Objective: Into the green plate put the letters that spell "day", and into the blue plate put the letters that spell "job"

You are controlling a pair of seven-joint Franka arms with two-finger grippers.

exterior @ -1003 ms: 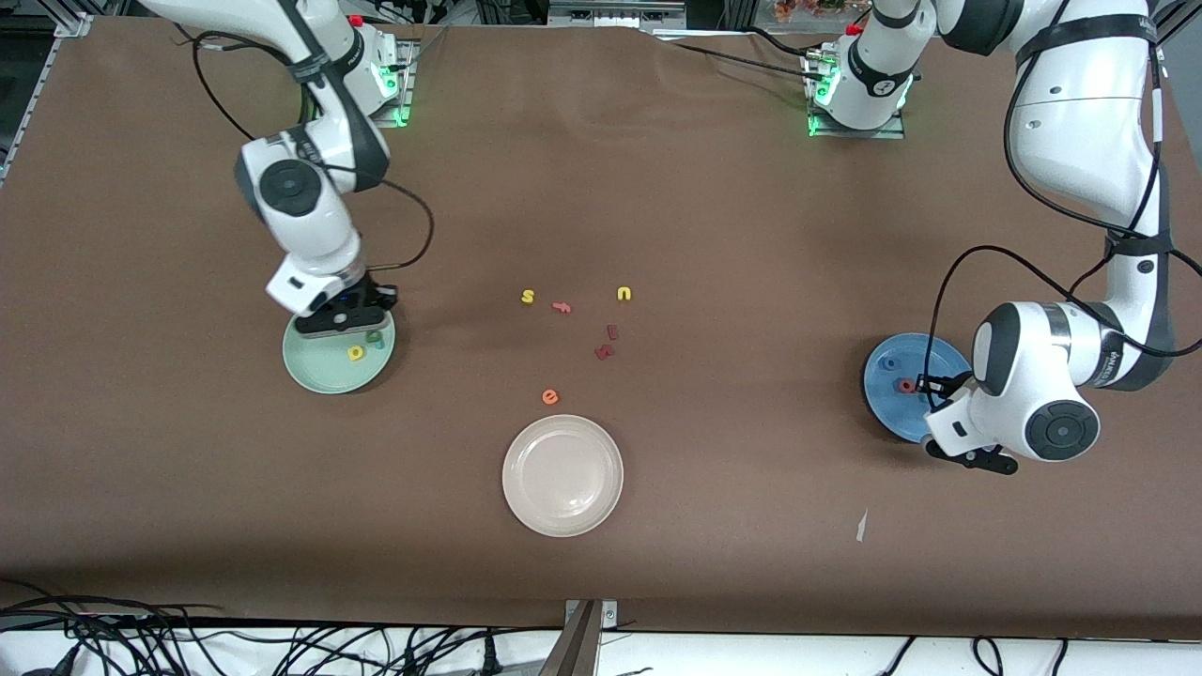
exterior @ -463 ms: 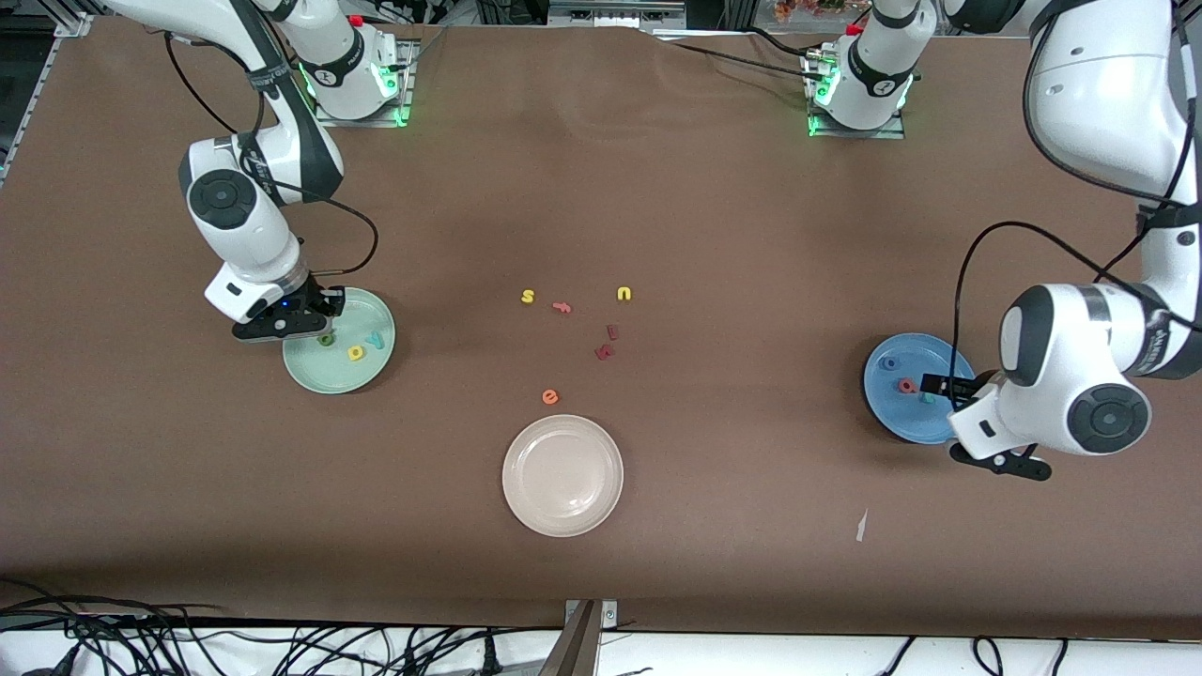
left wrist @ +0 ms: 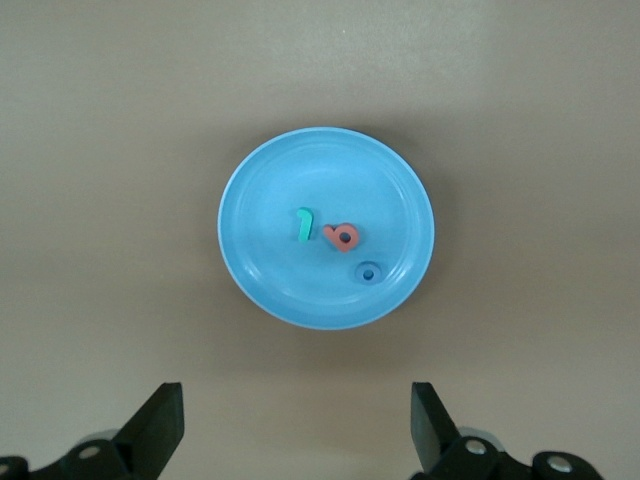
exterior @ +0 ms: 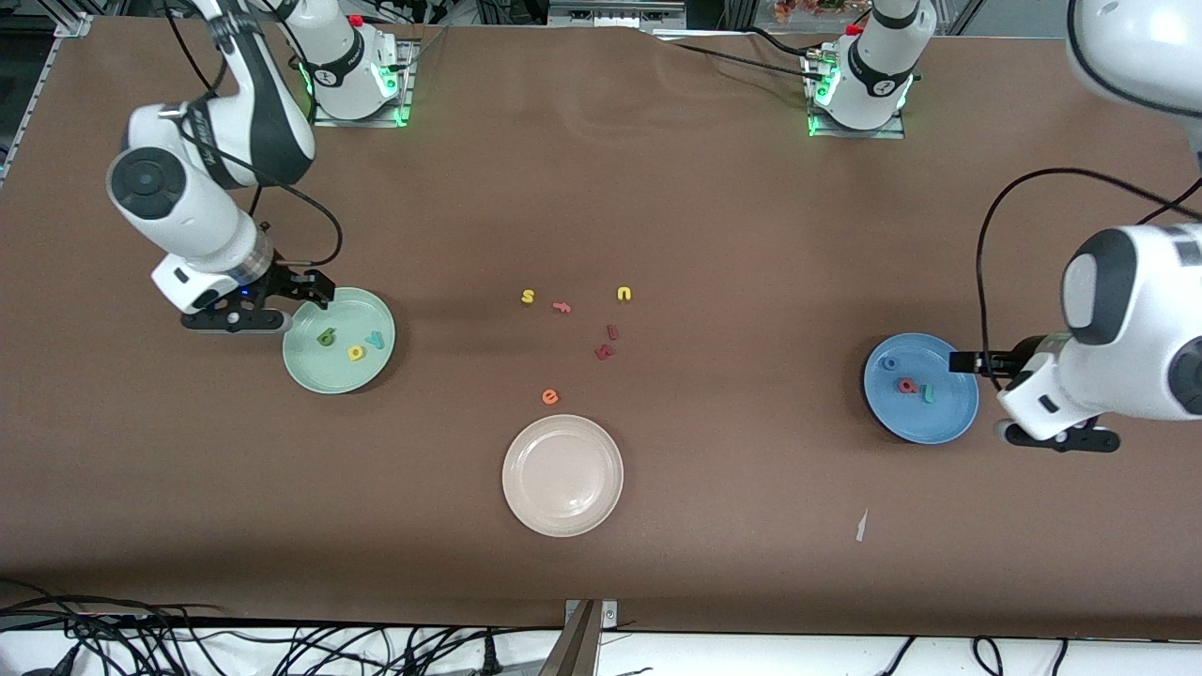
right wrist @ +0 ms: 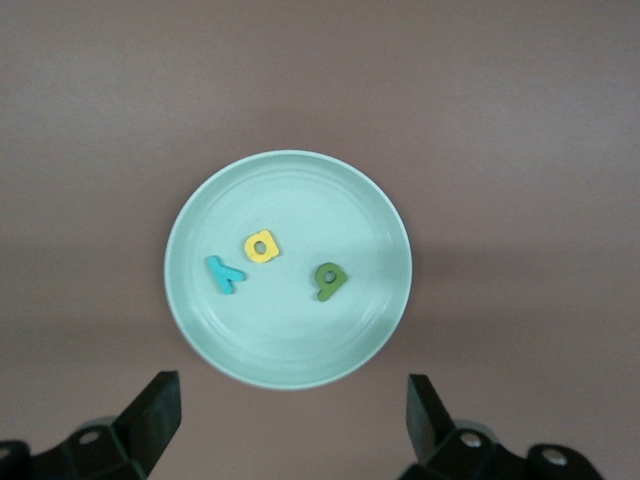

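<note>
On the counter, the green plate [exterior: 339,376] held all 3 "day" letters [right wrist: 263,246], and the blue plate [exterior: 921,422] held all 3 "job" letters [left wrist: 343,237]. Each gripper, left [exterior: 967,361] and right [exterior: 302,290], hung beside its plate, jaws open and empty. The task appeared complete, nothing left to place.
</note>
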